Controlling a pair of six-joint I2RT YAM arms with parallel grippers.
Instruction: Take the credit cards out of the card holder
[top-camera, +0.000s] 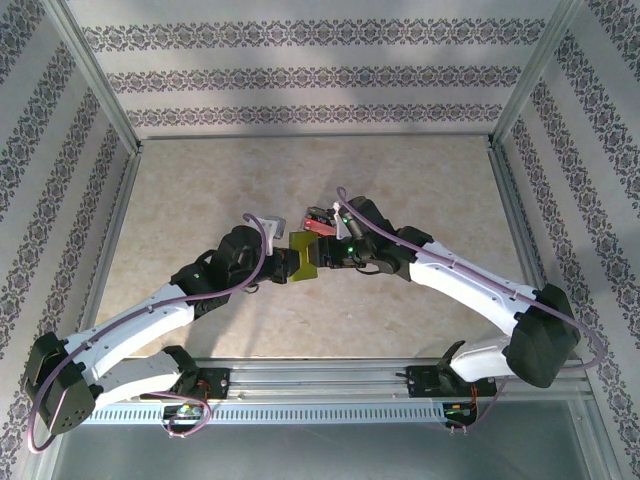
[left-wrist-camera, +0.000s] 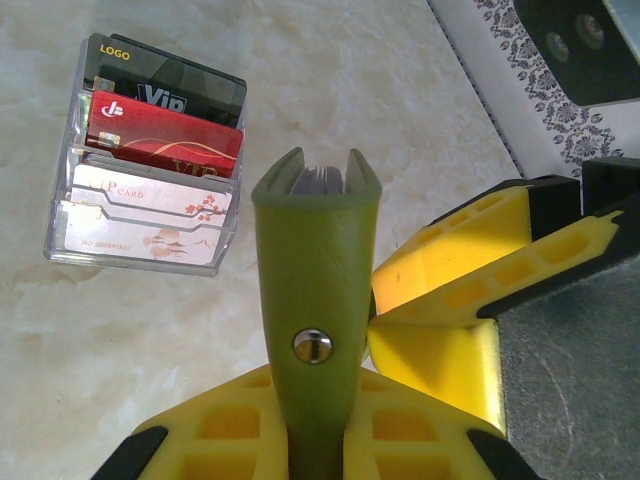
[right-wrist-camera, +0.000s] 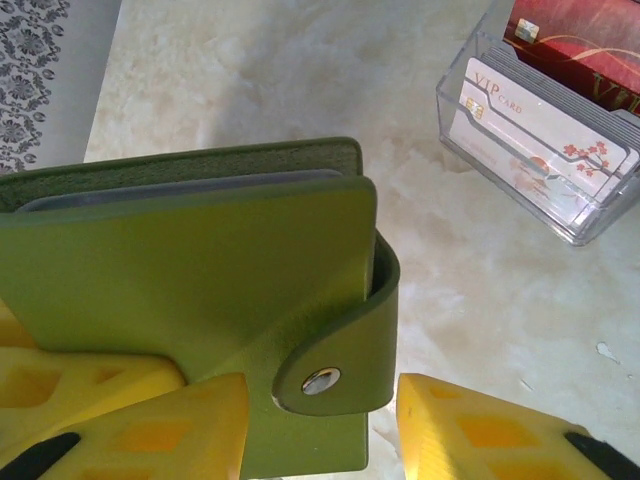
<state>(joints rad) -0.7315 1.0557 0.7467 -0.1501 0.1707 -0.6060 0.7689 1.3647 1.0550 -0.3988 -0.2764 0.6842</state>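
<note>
The left gripper (left-wrist-camera: 315, 440) is clamped on one end of the card holder (left-wrist-camera: 315, 270), which sits edge-on between its yellow fingers near the middle of the table (left-wrist-camera: 300, 90). The holder is folded closed, with its strap (right-wrist-camera: 330, 365) snapped over the front. Just to the right, the right gripper (right-wrist-camera: 320, 400) has its jaws apart, with the strap between them. A clear box (right-wrist-camera: 545, 150) holding black, red and white cards stands on the table nearby.

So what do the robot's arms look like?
Both the left arm and right arm have white shells, black joints and a thin purple cable. Their fingers are bright yellow with black patches.
</note>
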